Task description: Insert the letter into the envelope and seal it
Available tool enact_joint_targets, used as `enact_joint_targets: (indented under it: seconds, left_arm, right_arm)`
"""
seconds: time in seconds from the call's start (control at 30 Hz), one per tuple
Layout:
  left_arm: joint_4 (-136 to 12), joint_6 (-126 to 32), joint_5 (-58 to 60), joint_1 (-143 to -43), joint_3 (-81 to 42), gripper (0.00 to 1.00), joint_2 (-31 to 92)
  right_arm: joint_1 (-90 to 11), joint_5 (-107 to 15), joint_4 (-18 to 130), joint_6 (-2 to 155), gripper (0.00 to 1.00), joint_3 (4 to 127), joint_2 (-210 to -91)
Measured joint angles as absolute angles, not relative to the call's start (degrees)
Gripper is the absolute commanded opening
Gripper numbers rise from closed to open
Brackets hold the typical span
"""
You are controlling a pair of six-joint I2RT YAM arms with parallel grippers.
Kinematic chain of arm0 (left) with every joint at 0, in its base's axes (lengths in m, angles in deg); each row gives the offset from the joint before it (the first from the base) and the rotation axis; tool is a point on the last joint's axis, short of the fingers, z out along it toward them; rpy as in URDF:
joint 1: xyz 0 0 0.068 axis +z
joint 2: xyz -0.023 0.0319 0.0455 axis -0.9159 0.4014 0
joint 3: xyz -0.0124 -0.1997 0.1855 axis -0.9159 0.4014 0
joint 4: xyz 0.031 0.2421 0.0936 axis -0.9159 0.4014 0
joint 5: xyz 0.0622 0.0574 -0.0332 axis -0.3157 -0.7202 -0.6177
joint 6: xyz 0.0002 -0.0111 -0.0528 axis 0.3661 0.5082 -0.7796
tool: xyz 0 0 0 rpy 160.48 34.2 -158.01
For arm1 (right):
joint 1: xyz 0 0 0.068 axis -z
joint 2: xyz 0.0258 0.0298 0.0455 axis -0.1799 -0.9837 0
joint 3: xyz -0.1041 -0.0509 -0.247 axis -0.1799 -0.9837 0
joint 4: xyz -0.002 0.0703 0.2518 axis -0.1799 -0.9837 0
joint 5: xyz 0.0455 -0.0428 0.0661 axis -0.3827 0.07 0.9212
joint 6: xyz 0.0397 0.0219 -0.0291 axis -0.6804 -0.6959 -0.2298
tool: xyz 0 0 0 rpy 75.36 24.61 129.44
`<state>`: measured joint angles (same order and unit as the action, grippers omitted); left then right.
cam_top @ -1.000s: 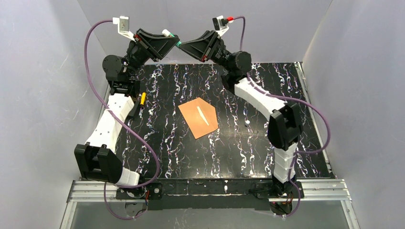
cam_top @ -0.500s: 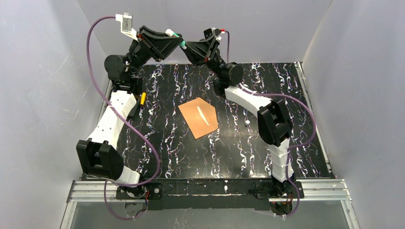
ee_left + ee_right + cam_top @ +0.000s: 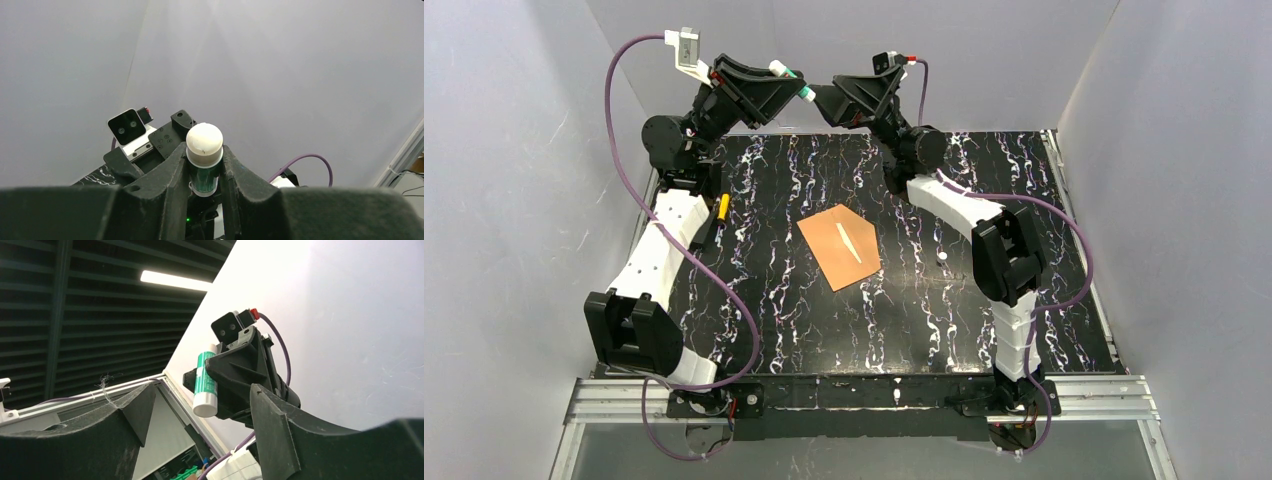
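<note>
Two arms rise high at the far edge, grippers tip to tip above the table, a black slab with white marble-like veins. Left gripper has its matte black fingers pinched narrow on a glue stick: a smooth cylinder with a glossy green body and a rounded white cap, its cap end poking out past the fingers. Right gripper is spread wide with nothing in its grip. In the right wrist view its two wedge-shaped black fingers stand well apart and frame the stick, which sits beyond them in the other gripper.

Envelope lies flat at mid-table, well below and nearer than both grippers, touched by neither. It is matte orange-brown paper, roughly rectangular, with one pointed end aimed at the far side, turned at a slant. One thin pale sliver lies on its face. Letter cannot be made out apart from that; can't tell where it is.

Short yellow rod sits on the left beside the left arm; a small white speck sits right of the envelope
</note>
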<state>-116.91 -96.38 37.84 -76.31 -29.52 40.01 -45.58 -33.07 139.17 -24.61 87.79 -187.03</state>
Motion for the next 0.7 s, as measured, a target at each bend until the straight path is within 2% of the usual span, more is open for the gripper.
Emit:
enact_joint_targets:
  seconds: [0.23,0.37,0.47,0.63,0.7]
  left_arm:
    - [-117.98,-95.38,37.84,-76.29,-30.68,0.00,41.02]
    - [-119.11,-93.82,39.13,-76.29,-32.60,0.00,43.16]
    - [-121.10,-93.39,40.71,-76.29,-34.33,0.00,45.54]
    - [-124.80,-94.37,43.96,-76.29,-38.99,0.00,51.01]
    - [-126.37,-94.96,45.23,-76.31,-39.95,0.00,52.47]
  right_arm:
    - [-47.16,-32.91,138.97,-25.05,0.80,88.01,-187.03]
    - [-48.23,-34.42,138.80,-27.67,0.76,88.80,-187.42]
    - [-48.84,-36.00,138.60,-31.06,0.69,90.59,-188.30]
    - [-49.02,-38.47,138.08,-34.23,0.48,89.63,-188.30]
    - [-49.02,-39.23,137.79,-34.84,0.47,88.53,-188.30]
